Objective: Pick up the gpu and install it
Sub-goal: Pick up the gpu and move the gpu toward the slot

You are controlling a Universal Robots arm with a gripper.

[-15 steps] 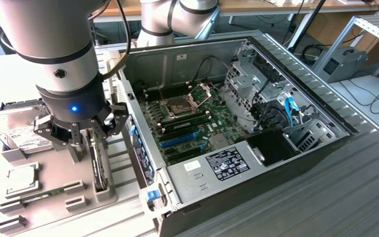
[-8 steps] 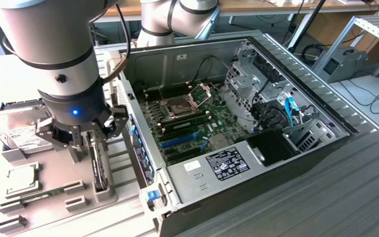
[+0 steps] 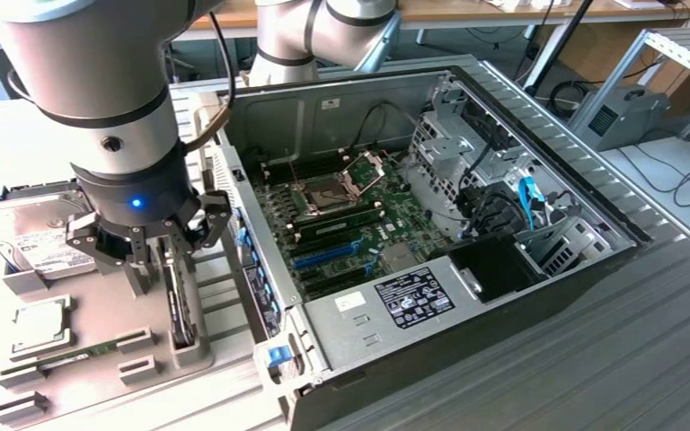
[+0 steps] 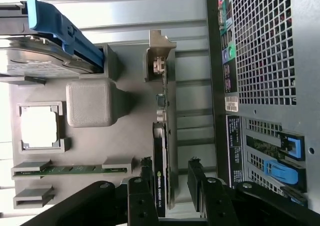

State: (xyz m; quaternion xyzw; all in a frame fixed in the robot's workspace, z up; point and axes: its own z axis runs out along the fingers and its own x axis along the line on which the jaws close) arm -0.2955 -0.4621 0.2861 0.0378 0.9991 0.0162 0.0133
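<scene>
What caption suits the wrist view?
Open hand straddles the gpu standing on edge in its gray fixture, beside the computer case.

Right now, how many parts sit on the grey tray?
4. Hard drive at the far end of the tray; CPU mid-tray; memory stick nearer the camera; gpu on edge beside the case, under the gripper. Arm may hide more.

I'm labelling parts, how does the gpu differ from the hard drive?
The gpu stands on edge; the hard drive lies label-up. The gpu looks black, the hard drive silver. The open claw hovers over the gpu, not the hard drive. Both sit in the grey tray.
</scene>
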